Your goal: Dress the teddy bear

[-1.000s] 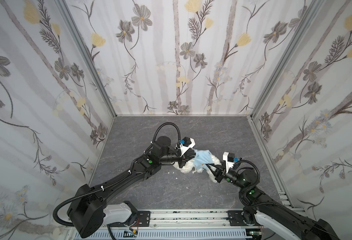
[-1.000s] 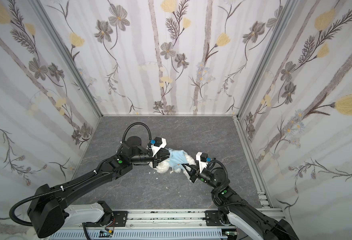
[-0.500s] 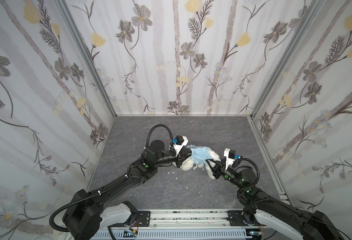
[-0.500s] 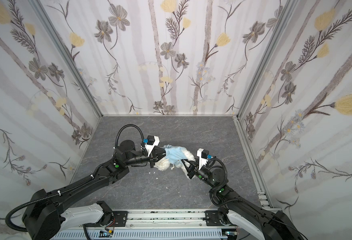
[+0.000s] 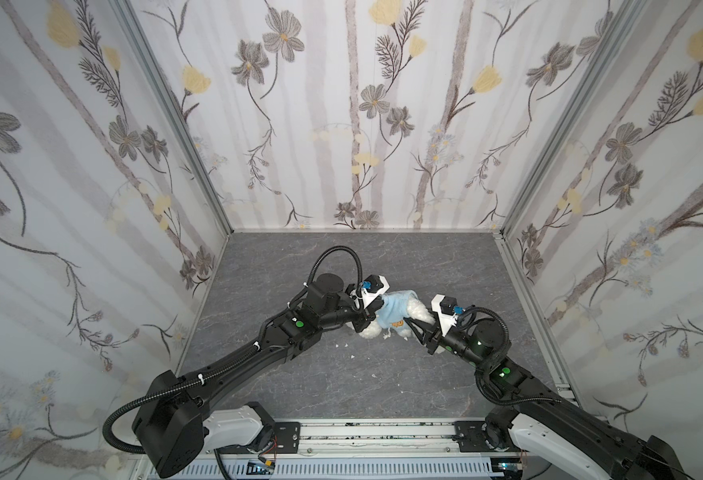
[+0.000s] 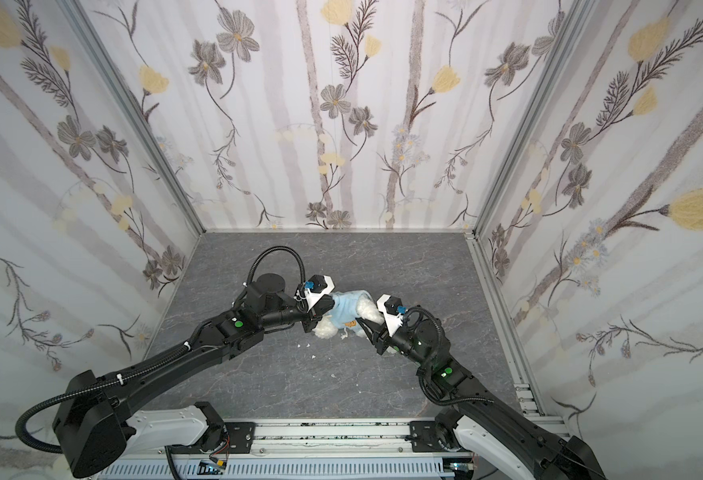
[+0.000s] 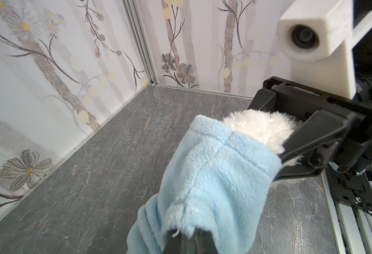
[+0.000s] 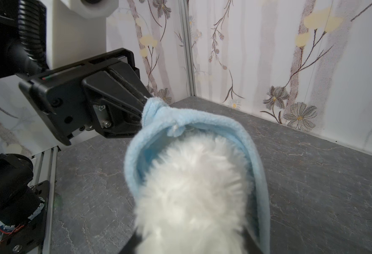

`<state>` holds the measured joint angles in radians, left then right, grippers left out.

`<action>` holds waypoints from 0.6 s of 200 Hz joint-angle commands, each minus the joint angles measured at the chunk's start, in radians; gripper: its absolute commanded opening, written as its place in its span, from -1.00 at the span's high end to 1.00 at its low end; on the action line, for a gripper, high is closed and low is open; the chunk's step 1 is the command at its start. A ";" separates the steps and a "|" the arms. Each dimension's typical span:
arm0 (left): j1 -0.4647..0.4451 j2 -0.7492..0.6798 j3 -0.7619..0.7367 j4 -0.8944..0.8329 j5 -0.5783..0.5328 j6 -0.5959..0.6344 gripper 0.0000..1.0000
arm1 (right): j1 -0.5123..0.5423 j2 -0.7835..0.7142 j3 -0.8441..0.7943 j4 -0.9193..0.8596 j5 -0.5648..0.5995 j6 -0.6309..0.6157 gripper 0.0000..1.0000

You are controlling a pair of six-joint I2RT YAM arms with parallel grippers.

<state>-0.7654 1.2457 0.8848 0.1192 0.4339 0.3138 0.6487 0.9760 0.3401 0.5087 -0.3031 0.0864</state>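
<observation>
In both top views the teddy bear (image 5: pixel 421 313) (image 6: pixel 366 309) is held up over mid-desk (image 5: pixel 362 386), much where it was a second ago. The right gripper (image 5: pixel 414 328) has nosed further left into it since then. A pale-blue fleece hoodie (image 5: pixel 393 311) wraps its middle, with shaggy white fur showing on either side. The left gripper (image 5: pixel 372 316) meets the hoodie's left edge. The desk is grey and veined like stone.

From the left wrist, the hoodie (image 7: pixel 213 176) looks plush and rumpled, with a rounded white tuft poking out of its hem. One of the right gripper's black fingers (image 7: pixel 312 136) lies across that fur.

From the right wrist, the left gripper (image 8: pixel 142 107) is clamped tight on a bunched fold of the hoodie's edge. The right gripper's jaws stand partly apart astride the bear's fur; whether they squeeze it I cannot tell.
</observation>
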 commanded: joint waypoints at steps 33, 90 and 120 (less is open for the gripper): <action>-0.023 0.056 0.054 -0.063 0.109 -0.016 0.74 | 0.000 0.050 0.030 0.079 -0.112 -0.072 1.00; -0.025 0.147 0.143 -0.151 0.143 0.009 0.18 | -0.015 0.066 0.054 0.048 -0.295 -0.210 1.00; -0.030 0.195 0.182 -0.176 0.219 0.021 0.08 | -0.017 0.096 0.072 0.098 -0.369 -0.205 1.00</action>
<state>-0.7822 1.4082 1.0401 -0.0296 0.5259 0.3153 0.6270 1.0576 0.3813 0.4297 -0.4404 -0.0681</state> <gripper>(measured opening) 0.439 0.116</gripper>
